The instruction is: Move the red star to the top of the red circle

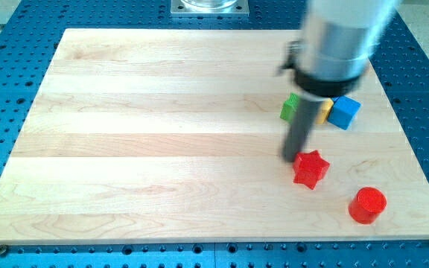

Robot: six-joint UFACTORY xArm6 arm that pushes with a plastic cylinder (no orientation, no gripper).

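Meanwhile, my tip point(292, 156) sits on the wooden tabletop point(162, 134) touching the upper-left edge of the red star point(310, 169), which lies flat toward the view's lower right, its points spreading all around with no clear long axis. Near it, lower right, stands the red circle point(367, 205), apart from the star. Behind the rod, a green block point(290, 108), a yellow block point(325, 110) and a blue cube point(344, 112) cluster together; there is no hand to open or close.

My rod hides part of the green block point(290, 107) and yellow block point(326, 110).
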